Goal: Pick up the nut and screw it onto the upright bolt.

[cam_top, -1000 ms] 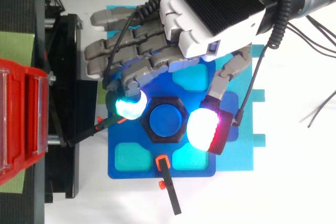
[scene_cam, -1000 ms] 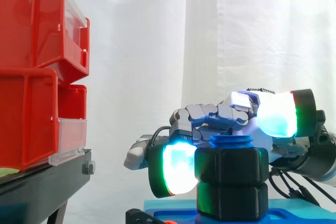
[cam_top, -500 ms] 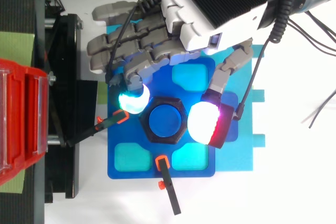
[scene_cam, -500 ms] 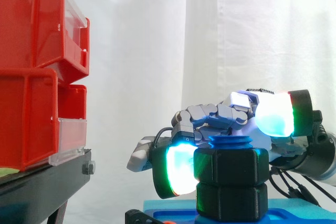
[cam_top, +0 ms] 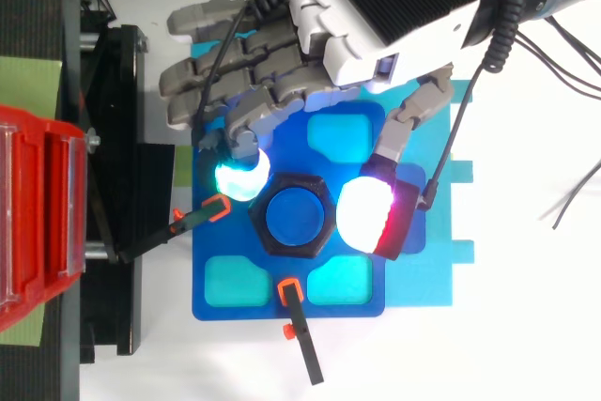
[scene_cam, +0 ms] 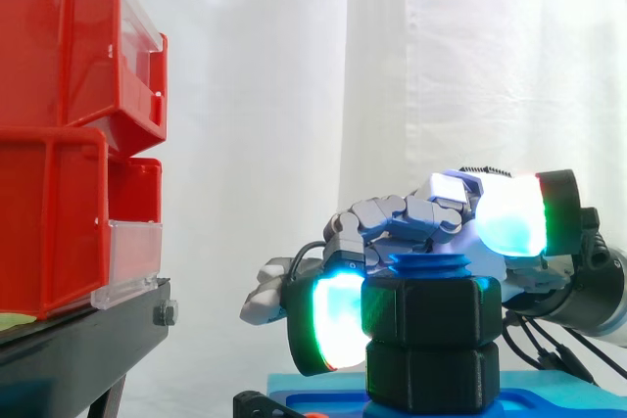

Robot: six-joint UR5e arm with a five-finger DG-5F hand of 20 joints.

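A black hex nut point(cam_top: 293, 218) sits on the upright blue bolt point(scene_cam: 429, 265), whose threaded top pokes out above it. Under the nut is a second black hex piece point(scene_cam: 431, 375) on the blue base plate point(cam_top: 230, 281). My hand point(cam_top: 376, 7) hangs over the bolt from behind with its fingers curled down. A cyan-glowing fingertip point(cam_top: 240, 178) lies against the nut's left side point(scene_cam: 431, 308). The thumb's white and magenta pad point(cam_top: 369, 220) floats by the nut's right edge, higher than the nut's top in the side view, so nothing is pinched.
Red bins point(scene_cam: 69, 134) stand stacked on a black stand point(cam_top: 117, 185) to the left. Two black clamps with orange tips point(cam_top: 299, 326) hold the plate's front and left edges. The plate lies on a light blue sheet point(cam_top: 441, 269).
The hand has shifted a little toward the back of the plate. The cyan fingertip has come closer to the nut's side. The nut has not visibly turned.
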